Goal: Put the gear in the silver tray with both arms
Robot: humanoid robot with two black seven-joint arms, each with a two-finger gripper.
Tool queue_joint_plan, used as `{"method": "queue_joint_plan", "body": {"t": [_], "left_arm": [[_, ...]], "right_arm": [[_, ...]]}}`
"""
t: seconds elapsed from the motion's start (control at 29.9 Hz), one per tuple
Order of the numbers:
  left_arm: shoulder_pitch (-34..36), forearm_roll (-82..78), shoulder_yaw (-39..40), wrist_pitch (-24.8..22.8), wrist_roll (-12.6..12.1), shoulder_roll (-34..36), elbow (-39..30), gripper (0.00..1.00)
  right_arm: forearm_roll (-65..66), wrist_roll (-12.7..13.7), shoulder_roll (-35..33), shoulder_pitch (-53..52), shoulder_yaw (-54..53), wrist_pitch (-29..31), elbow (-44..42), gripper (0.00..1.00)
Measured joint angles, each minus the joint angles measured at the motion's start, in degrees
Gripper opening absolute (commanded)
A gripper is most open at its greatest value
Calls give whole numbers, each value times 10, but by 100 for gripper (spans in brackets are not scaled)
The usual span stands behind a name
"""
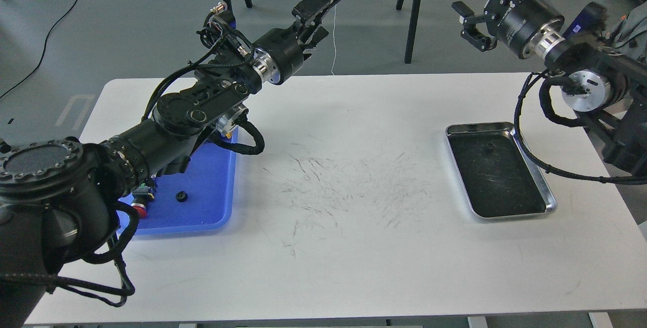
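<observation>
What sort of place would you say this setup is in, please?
Probably a robotics lab or test workspace: a scuffed white table carries only a blue tray and a silver tray, with loose cables trailing over a grey floor.

A white tabletop (354,247) with rounded corners, its centre marked by a spread of fine dark scuffs, carries two trays set well apart. Near the left edge lies a blue tray (212,217), partly hidden by a black arm, with a small black gear (181,196) on its floor. Toward the right side lies the silver tray (550,201), its dark bottom scratched, holding a tiny dark object (489,146) near its far end, possibly another gear.
</observation>
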State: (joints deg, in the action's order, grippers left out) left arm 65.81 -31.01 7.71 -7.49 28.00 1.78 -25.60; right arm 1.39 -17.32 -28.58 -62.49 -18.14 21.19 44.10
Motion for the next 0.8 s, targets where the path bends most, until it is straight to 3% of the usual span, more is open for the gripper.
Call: {"method": "queue_joint_plan", "body": {"t": [0.37, 0.8], "left_arm": [[-14, -132, -57, -4, 0, 33, -1, 99], [-40, -282, -136, -1, 0, 93, -15, 99]], "right_arm": [[1, -1, -17, 4, -13, 39, 7, 98], [1, -1, -16, 4, -33, 36, -7, 98]]}}
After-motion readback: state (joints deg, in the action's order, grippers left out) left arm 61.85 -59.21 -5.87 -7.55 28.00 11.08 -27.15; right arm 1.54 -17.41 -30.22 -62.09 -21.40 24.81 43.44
